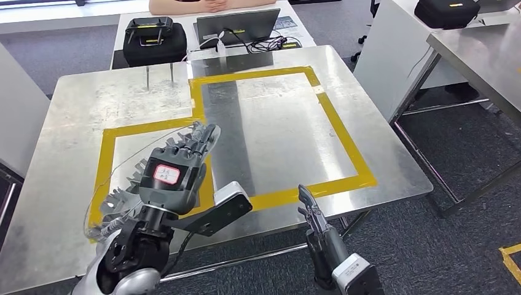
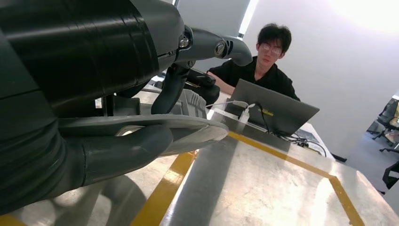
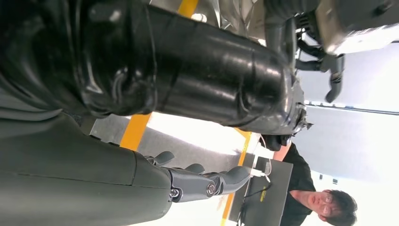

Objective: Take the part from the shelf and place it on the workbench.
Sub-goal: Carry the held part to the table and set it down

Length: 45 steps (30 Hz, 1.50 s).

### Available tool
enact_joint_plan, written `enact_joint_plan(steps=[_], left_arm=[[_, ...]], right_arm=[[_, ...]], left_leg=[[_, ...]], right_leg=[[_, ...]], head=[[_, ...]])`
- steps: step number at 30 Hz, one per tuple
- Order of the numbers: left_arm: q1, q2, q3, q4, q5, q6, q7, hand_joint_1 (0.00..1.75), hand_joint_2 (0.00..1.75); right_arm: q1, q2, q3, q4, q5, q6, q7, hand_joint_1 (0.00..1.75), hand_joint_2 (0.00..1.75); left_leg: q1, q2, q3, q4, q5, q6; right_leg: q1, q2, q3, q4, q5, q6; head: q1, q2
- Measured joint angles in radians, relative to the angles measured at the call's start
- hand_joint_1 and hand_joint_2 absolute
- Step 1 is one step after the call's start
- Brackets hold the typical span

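My left hand (image 1: 175,172) grips the part (image 1: 123,193), a flat grey disc with fins around its rim. It holds the part low over the left yellow-taped box of the steel workbench (image 1: 276,123). In the left wrist view the disc (image 2: 188,129) lies nearly level between the thumb (image 2: 127,150) and the darker fingers, with its shadow on the metal below. My right hand (image 1: 313,212) hangs off the bench's near edge, fingers stretched forward and holding nothing. Its fingers (image 3: 207,186) appear in the right wrist view.
Yellow tape (image 1: 344,135) marks a large square on the bench. Behind it a white table carries a black case (image 1: 153,40), a laptop (image 1: 236,27) and cables, with a person (image 1: 212,5) seated there. Another steel table (image 1: 479,55) stands to the right.
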Motion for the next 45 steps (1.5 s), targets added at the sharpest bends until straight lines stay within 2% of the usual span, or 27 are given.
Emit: enact_joint_plan(steps=[6, 18, 25, 34, 41, 45], left_arm=[[-0.013, -0.025, -0.022, 0.07, 0.0, 0.003, -0.045, 1.75, 1.75], [-0.047, -0.119, -0.095, 0.26, 0.012, 0.015, -0.14, 1.75, 1.75], [-0.093, -0.186, -0.167, 0.425, 0.007, 0.051, -0.194, 1.75, 1.75], [-0.161, -0.26, -0.21, 0.586, 0.052, 0.074, -0.298, 1.75, 1.75], [-0.195, -0.301, -0.23, 0.654, 0.063, 0.082, -0.322, 1.75, 1.75], [-0.2, -0.323, -0.239, 0.687, 0.126, 0.083, -0.332, 1.75, 1.75]], right_arm=[[0.001, 0.0, 0.0, -0.012, 0.016, 0.0, 0.005, 0.0, 0.0], [-0.001, 0.002, 0.0, -0.032, 0.009, 0.019, 0.013, 0.0, 0.0], [-0.033, 0.017, 0.013, -0.034, -0.043, 0.047, -0.014, 0.0, 0.0], [-0.042, 0.019, 0.018, -0.047, -0.007, 0.045, -0.013, 0.0, 0.0], [-0.028, 0.008, -0.005, -0.06, -0.003, 0.036, -0.016, 0.0, 0.0], [-0.021, 0.006, -0.014, -0.066, -0.004, 0.031, -0.025, 0.0, 0.0]], left_leg=[[0.0, 0.0, 0.0, 0.0, 0.0, 0.0], [-0.002, -0.001, -0.001, 0.0, 0.0, 0.0], [-0.003, -0.002, -0.002, 0.0, 0.0, 0.0], [-0.003, -0.003, -0.002, 0.0, 0.001, 0.001], [-0.003, -0.003, -0.002, 0.0, 0.001, 0.001], [-0.003, -0.003, -0.002, 0.0, 0.001, 0.001]], right_leg=[[0.0, 0.0, 0.0, 0.0, 0.0, 0.0], [-0.001, -0.002, 0.0, -0.001, 0.0, 0.0], [-0.002, -0.002, 0.0, -0.001, 0.0, 0.0], [-0.003, -0.003, 0.0, -0.001, 0.0, 0.0], [-0.003, -0.003, -0.001, -0.001, 0.0, 0.0], [-0.003, -0.003, -0.001, -0.001, 0.0, 0.0]], head=[[-0.001, 0.0], [-0.001, 0.0], [-0.001, 0.0], [-0.001, 0.0], [-0.001, 0.0], [-0.002, 0.0]])
